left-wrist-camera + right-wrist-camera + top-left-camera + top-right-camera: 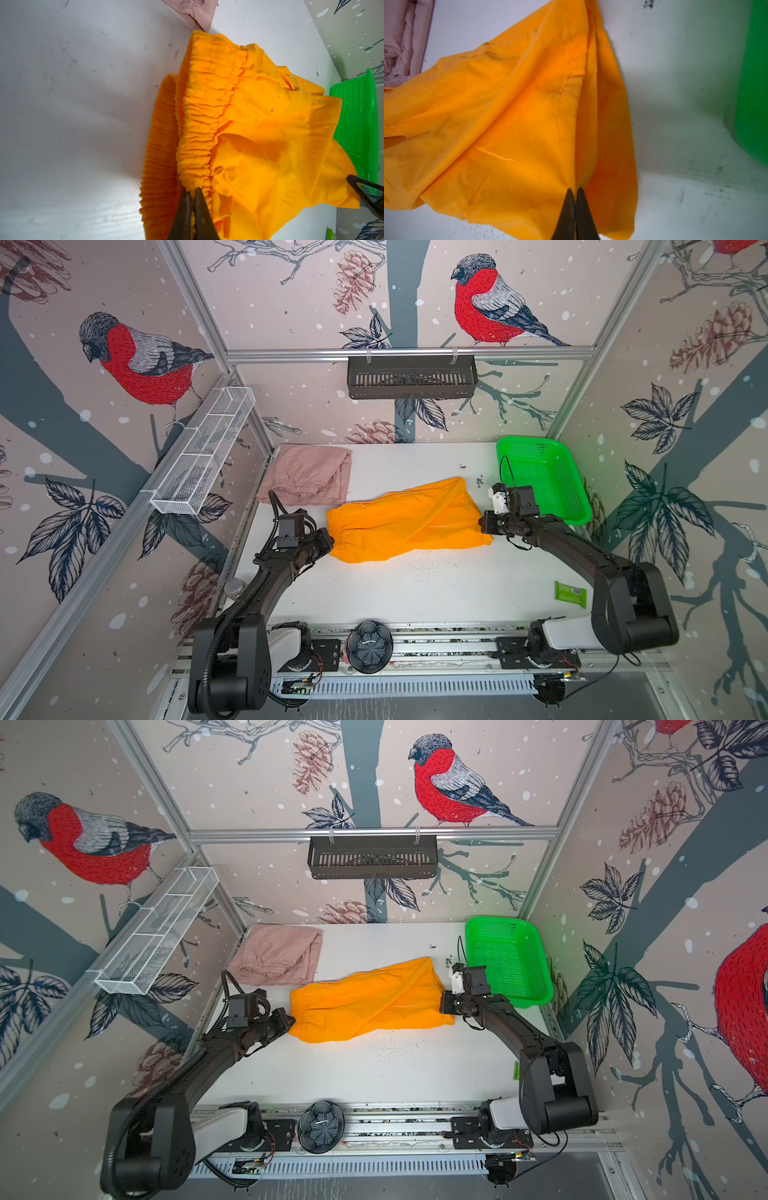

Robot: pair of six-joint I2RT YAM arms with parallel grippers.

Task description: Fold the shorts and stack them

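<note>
We pinch the bright orange cloth shorts with left tool and right tool; such shallow bites could slip once we lift.

Plain orange shorts, dusty pink shorts, a bright green mesh basket, white table speckled black. Pale pink walls printed with red-breasted grey birds, brownish pinecones, dark leaves.

Twin high views over whole table; wrist views close on orange shorts
</note>
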